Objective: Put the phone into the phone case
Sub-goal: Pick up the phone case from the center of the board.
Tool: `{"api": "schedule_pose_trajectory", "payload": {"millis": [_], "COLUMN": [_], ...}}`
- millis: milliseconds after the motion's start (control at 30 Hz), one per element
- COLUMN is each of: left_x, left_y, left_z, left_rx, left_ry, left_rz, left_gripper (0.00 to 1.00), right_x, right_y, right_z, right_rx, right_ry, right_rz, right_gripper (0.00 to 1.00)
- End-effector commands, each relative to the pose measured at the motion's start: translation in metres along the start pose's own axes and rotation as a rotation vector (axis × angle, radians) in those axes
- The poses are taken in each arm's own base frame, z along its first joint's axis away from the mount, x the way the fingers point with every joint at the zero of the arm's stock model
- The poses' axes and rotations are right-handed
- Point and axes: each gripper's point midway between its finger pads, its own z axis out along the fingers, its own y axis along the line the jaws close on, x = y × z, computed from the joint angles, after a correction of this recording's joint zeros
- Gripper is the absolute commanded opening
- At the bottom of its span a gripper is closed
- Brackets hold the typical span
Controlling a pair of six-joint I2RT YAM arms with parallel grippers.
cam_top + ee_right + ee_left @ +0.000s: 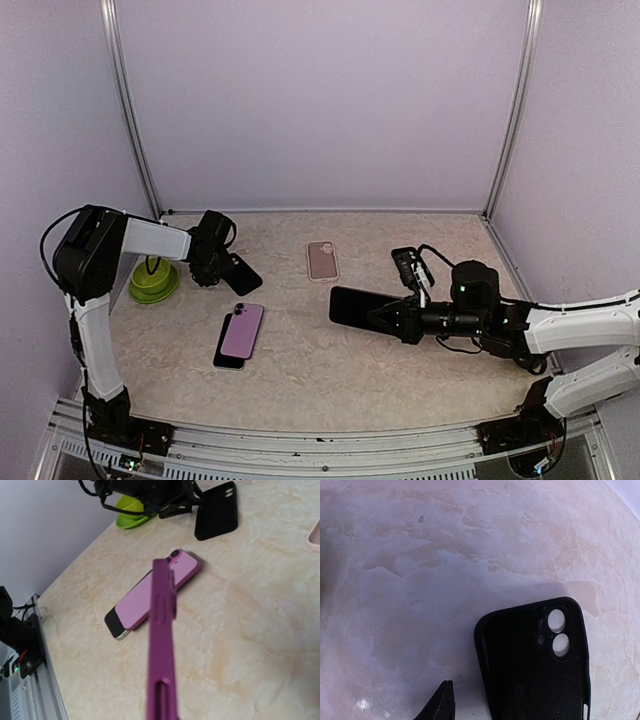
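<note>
Right gripper (386, 317) clenches a purple-edged phone (355, 305) by one end. Beside the black case (245, 275), left gripper (228, 268): I cannot tell whether it grips.

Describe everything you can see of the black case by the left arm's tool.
The black case is an empty phone shell, matte and rubbery-looking, with rounded corners and a raised rim. Near one corner are two round lens holes, with the pale table showing through, and a smaller hole beside them. It sits at the table's left side. The left tool is at its end, and one finger shows beside its long edge. Whether it is gripped or lying flat cannot be told.
</note>
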Motion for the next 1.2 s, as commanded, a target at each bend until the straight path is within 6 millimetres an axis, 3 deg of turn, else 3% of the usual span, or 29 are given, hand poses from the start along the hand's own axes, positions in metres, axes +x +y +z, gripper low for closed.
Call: {"api": "schedule_pose_trajectory", "payload": {"millis": [0, 533, 867, 1167], "left_x": [0.004, 0.013, 0.006, -0.005], "left_y": [0.004, 0.007, -0.005, -0.027], "left_z": [0.009, 0.013, 0.003, -0.02], "left_rx": [-0.024, -0.016, 0.038, 0.131], "left_ry": [0.024, 0.052, 0.047, 0.026], "left_rz": [0.0, -0.01, -0.03, -0.055], "left_gripper": [0.36, 0.08, 0.07, 0.08], "right_x": [-0.029, -0.03, -0.032, -0.034], "right_y": [0.013, 0.012, 0.013, 0.013], "right_z": [0.001, 0.003, 0.001, 0.004], "right_rx": [-0.03, -0.028, -0.018, -0.016], "right_ry": [-0.081, -0.079, -0.081, -0.075], "right_rz": [-0.041, -0.037, -0.048, -0.053], "right_gripper": [0.0, 0.0, 0.0, 0.0]}}
